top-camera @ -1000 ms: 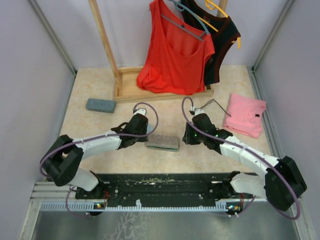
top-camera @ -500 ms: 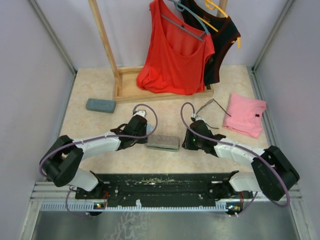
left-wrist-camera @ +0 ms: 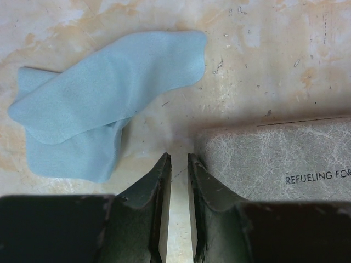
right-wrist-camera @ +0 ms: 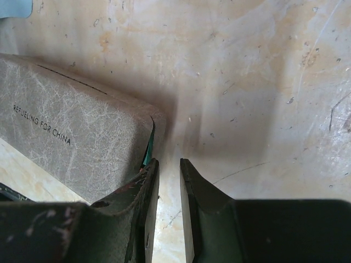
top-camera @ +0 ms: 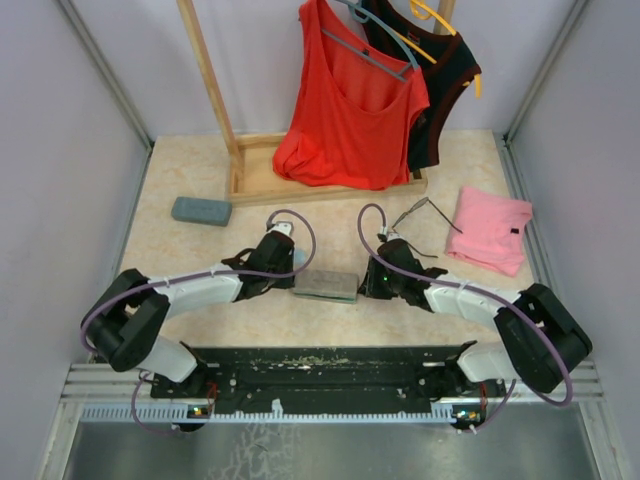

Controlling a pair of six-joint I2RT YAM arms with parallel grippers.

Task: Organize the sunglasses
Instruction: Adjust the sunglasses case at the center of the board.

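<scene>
- One pair of sunglasses (top-camera: 415,209) is showing, lying on the table (top-camera: 190,250) right of centre. It is sitting just beside the one pink cloth (top-camera: 490,230) and behind the right arm, apart from both grippers.
- Two grey cases are lying on the table: the near case (top-camera: 325,285) between the two grippers, and the far case (top-camera: 200,210) well apart at the left.
- One blue cloth (left-wrist-camera: 104,120) is lying crumpled just behind the left gripper (left-wrist-camera: 177,159).
- The left gripper's jaws are standing barely ajar with only a narrow slit of table between them, gripping nothing. Its right finger is sitting at the near case's left end.
- The right gripper (right-wrist-camera: 168,161) is likewise barely ajar and holding nothing, its left finger resting against the near case's other end.
- Two tops, one red top (top-camera: 350,110) and one black top (top-camera: 445,80), are hanging from the one rack (top-camera: 205,80) at the back.
- Walls (top-camera: 60,200) are closing in the left, right and back edges.
- Bare tabletop is showing around the far case and between the sunglasses and the near case.
</scene>
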